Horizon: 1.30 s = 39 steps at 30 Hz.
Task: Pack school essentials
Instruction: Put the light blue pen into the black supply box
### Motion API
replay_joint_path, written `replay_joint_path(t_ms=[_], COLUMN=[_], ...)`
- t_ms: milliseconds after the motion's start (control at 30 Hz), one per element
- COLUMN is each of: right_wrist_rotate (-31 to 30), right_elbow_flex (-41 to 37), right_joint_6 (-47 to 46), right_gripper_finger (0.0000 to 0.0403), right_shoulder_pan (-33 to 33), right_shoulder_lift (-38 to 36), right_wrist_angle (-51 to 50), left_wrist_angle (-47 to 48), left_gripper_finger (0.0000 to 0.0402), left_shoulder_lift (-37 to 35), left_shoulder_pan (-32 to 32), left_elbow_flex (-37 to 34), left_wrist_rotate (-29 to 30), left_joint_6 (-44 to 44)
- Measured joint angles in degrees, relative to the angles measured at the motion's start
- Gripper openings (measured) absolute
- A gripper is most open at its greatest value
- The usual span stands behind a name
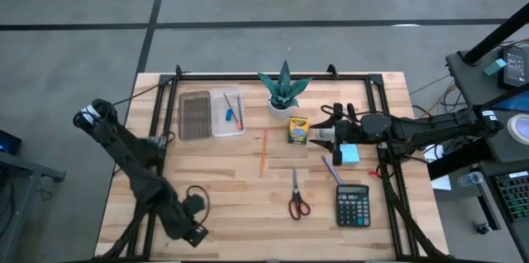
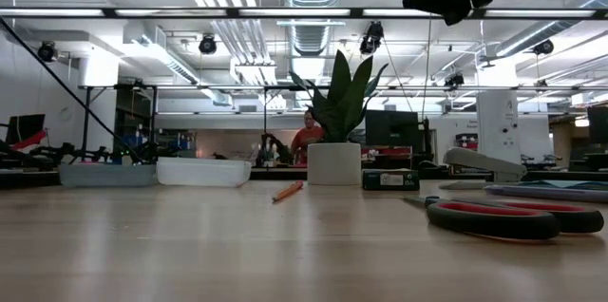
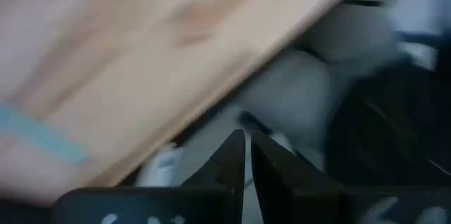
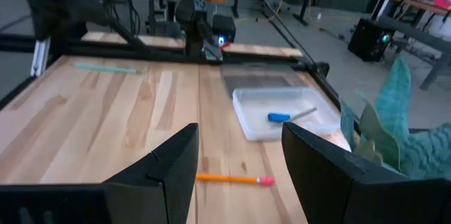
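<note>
Right hand (image 1: 319, 135) sits right of centre in the high view, its two fingers spread apart and grasping nothing; in its own wrist view the dark fingers (image 4: 165, 171) stand wide with bare wood between them. It hovers just right of the yellow-green crayon box (image 1: 297, 130), which stands near the middle of the frame. Just below and right of the hand lies the light-blue sticky-note pad (image 1: 348, 155), with a thin dark pen (image 1: 332, 169) slanting beside it toward the lower right. Further down, a black calculator (image 1: 352, 205) rests at lower right and the red-handled scissors (image 1: 297, 198) lie below centre, handles toward the bottom edge. An orange pencil (image 1: 263, 154) lies upright in the frame left of the crayon box; the right wrist view shows it with a pink eraser end (image 4: 235, 179). Above centre stands a green spiky plant in a white pot (image 1: 283, 89). Left of it, a clear tray (image 1: 226, 112) holds a small blue piece and a thin stick, with a dark mesh tray (image 1: 194, 115) touching its left side.

Left hand (image 1: 196, 234) hangs at the lower left of the high view, by the near edge of the table (image 1: 231, 205), fingers clenched together on nothing, as its wrist view shows with the fingertips (image 3: 232, 157) nearly meeting.

In the low view, a person in red (image 2: 306, 138) shows far behind the plant.
</note>
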State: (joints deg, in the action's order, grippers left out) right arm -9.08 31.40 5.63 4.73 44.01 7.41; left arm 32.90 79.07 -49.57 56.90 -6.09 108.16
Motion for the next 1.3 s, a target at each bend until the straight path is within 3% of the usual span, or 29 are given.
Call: replay_joint_path(t_ms=[233,500,733,1000,1300], right_wrist_rotate=[-0.02,-0.02,-0.03,-0.02,-0.02], right_elbow_flex=[0.00,0.00,0.00,0.00,0.00], right_joint_6=[3.47,6.05,5.98,4.87,3.88], right_gripper_finger=[0.0194,0.0194,0.0194,0.0194,0.0194], right_shoulder_pan=[0.00,0.00,0.00,0.00,0.00], right_shoulder_lift=[0.00,0.00,0.00,0.00,0.00], right_wrist_angle=[2.53,3.64,3.64,3.61,2.77], left_wrist_angle=[14.72,15.08,14.71,21.84,21.21], left_gripper_finger=[0.0008,0.0008,0.0012,0.0079,0.0137], left_shoulder_lift=[1.27,5.84,7.55,5.44,5.42], left_shoulder_pan=[-2.02,-2.40,-2.31,-2.50,-2.57], left_elbow_flex=[-2.03,-8.70,-9.37,-9.35,-10.55], left_wrist_rotate=[0.27,0.35,0.35,-2.95,-3.22], left_joint_6=[8.93,15.83,15.93,17.26,17.47])
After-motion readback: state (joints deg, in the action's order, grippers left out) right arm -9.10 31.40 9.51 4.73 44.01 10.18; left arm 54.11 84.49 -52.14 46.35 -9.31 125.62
